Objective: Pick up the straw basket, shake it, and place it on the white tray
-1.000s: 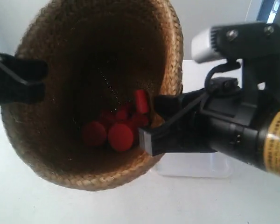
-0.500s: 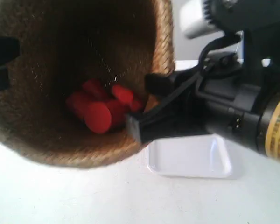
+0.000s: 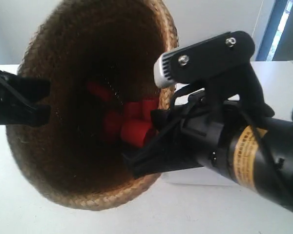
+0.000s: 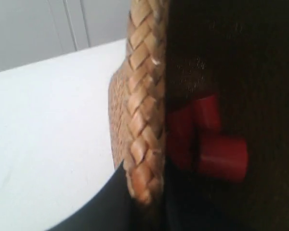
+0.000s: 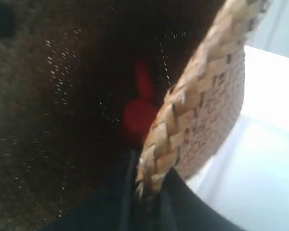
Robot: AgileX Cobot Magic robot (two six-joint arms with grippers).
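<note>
The straw basket (image 3: 44,161) hangs clear of the counter (image 3: 19,214), filling the left and centre of the exterior view. It is tipped so its wide mouth faces the camera, and its long axis runs back into the picture rather than standing upright. The arm at the exterior view's left (image 3: 19,100) meets the rim at the frame's left edge. The arm at the exterior view's right (image 3: 234,146) reaches in from the lower right, with one finger inside the mouth.

The left gripper (image 4: 144,204) is clamped on the braided rim, one dark finger outside the wall and darkness on the inner side. The right gripper (image 5: 149,199) pinches the rim the same way, so both are closed on the basket.

What the set-down turns on is the white tray (image 3: 183,177). Only a pale strip of it shows in the exterior view, just under the right-hand arm at lower centre-right, below the basket's near edge and beside it. I judge that the basket has to be brought upright and carried toward that side, base first. The arm at the exterior view's right is the nearer one.

The basket is brown plaited straw with a thick flared rim and a dark, deep inside. Several red pieces (image 3: 136,131) lie loose in a heap at the bottom and look slightly blurred.
</note>
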